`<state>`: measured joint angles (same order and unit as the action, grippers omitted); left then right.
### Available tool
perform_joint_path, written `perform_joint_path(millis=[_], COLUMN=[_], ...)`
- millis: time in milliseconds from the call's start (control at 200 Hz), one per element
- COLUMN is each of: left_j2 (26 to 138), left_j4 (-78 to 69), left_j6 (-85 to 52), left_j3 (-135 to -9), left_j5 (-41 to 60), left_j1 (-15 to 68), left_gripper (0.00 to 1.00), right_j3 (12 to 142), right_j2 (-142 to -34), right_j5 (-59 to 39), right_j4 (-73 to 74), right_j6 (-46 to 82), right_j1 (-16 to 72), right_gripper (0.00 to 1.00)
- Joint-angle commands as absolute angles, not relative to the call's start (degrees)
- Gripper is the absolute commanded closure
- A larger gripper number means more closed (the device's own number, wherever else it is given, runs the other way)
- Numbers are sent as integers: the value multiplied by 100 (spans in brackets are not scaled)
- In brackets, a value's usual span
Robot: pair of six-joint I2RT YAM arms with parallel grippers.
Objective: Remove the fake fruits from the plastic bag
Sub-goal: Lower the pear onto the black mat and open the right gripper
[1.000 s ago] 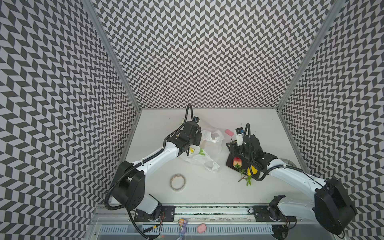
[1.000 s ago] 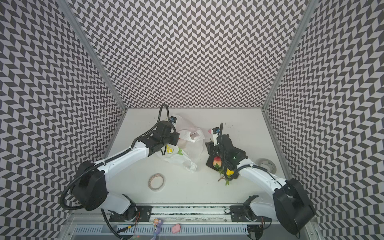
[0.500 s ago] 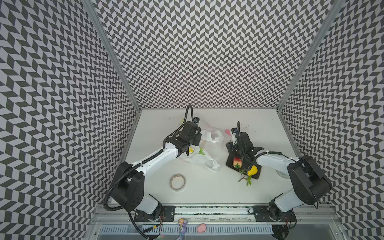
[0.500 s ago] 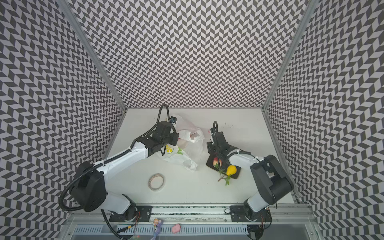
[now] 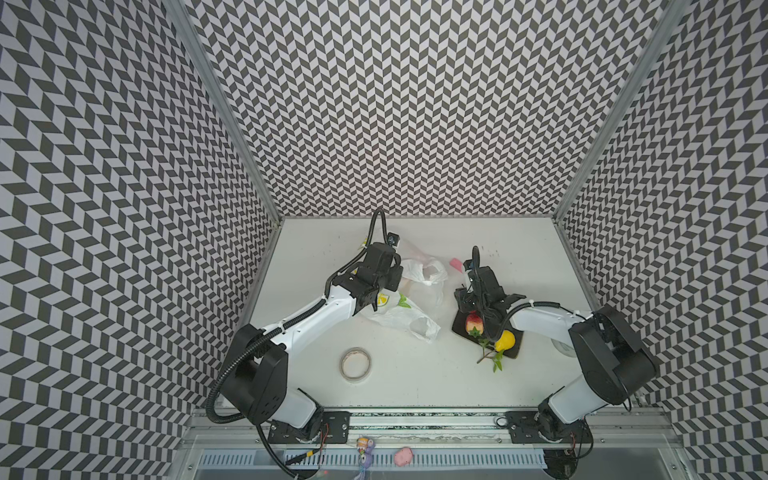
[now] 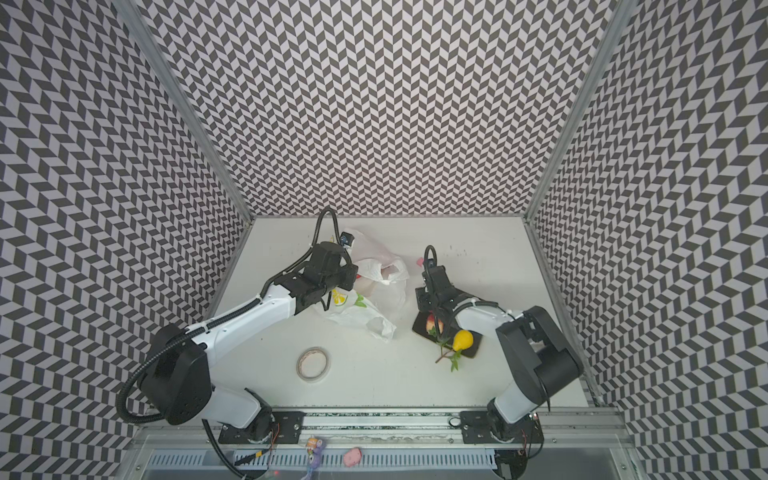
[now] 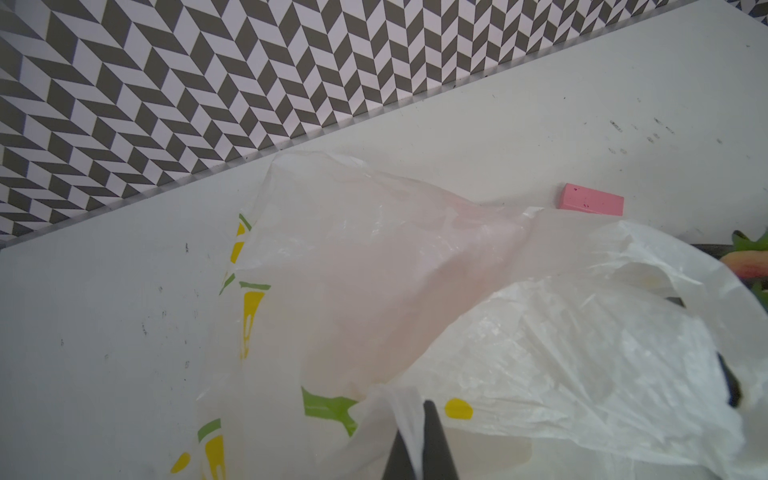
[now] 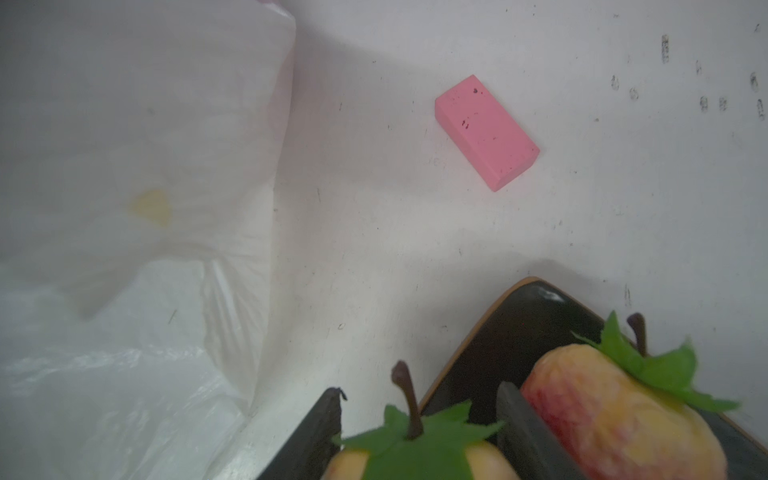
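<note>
The right arm (image 5: 540,320) has folded its elbow in over the last second, bringing the right gripper (image 8: 419,395) to the far corner of the dark tray (image 8: 519,324). Its fingers (image 8: 523,428), about half open, clasp a green-capped fruit (image 8: 415,449), cap and stem showing between them in the right wrist view. The left gripper (image 7: 417,432) has not moved, pinched tight on a fold of the plastic bag (image 5: 395,316), which sprawls crumpled at mid-table, its length running back to front. On the tray a red-yellow fruit (image 5: 474,322) and the yellow pear (image 5: 505,340) lie unmoved, the pear's long axis diagonal, its leafy twig pointing off the near edge. A pink block (image 5: 456,262) lies just beyond.
</note>
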<state>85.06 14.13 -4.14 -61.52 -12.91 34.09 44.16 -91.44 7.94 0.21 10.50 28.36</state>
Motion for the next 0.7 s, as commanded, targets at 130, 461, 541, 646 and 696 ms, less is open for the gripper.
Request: perform_joint_path(millis=[130, 461, 541, 646, 696], left_j2=[8358, 8356, 8365, 8367, 8373], left_j4=[1311, 1316, 1322, 1337, 1338], left_j6=[-275, -260, -255, -247, -253], left_j3=[-6179, -6205, -6207, -6216, -6214], left_j5=[-1468, -1477, -1460, -1410, -1393], left_j1=[3375, 3374, 3375, 3376, 3375], left_gripper=[100, 100, 100, 100, 100], right_j3=[4351, 4302, 4324, 4374, 4396], right_j2=[-9247, -8732, -8492, -8223, -8106], right_j5=[918, 865, 826, 749, 655], right_j4=[130, 250, 322, 352, 336], right_j6=[1248, 1298, 1300, 1267, 1244], right_j1=[2864, 2892, 2892, 2898, 2892], right_gripper=[37, 26, 24, 23, 23])
